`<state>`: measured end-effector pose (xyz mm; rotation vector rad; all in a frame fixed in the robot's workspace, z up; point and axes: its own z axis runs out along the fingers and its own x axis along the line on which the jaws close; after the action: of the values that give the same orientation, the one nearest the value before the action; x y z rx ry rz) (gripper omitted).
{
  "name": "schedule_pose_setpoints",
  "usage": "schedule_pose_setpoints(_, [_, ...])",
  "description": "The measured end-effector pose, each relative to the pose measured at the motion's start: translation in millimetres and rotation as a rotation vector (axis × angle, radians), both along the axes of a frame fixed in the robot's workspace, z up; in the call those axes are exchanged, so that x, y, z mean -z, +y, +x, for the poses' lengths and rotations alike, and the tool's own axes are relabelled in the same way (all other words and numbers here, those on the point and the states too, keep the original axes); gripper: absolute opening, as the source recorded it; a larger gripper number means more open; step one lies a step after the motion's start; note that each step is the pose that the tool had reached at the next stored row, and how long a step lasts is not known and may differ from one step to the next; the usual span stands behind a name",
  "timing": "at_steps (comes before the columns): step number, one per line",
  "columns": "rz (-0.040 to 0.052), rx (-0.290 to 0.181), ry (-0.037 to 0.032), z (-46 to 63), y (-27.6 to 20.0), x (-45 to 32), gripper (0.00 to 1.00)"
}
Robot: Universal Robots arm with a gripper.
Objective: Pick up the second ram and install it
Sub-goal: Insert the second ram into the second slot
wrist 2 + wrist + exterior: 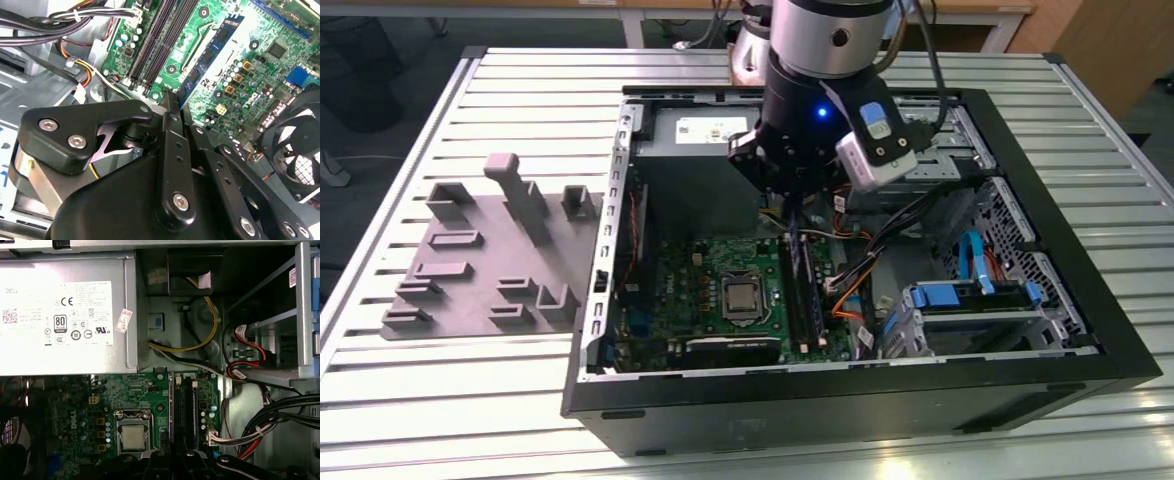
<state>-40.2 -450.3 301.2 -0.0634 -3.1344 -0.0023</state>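
The gripper (795, 232) hangs inside the open computer case (1067, 330), straight above the black memory slots (803, 295) on the green motherboard (680, 290). Its fingers (171, 125) look pressed together in the second wrist view, with the second ram pinched between them. In the first wrist view the memory slots (184, 410) run just beside the bare processor (134, 436), with the grey power supply (65, 315) beyond them. On the exterior view's left of the case, on the slatted table (480, 370), lies the grey holder tray (480, 270) with raised blocks — its blocks stand upright. A black fan (295, 150) sits near the board's edge in the second wrist view.
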Motion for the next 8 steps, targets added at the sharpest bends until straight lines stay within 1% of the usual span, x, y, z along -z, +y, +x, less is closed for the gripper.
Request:
schedule_pose_setpoints(3, [0.0001,-0.004,0.0000,0.6,-0.3,3.0,0.14])
schedule_pose_setpoints(8, [-0.0001,-0.004,0.0000,2.1,-0.4,11.8,0.14])
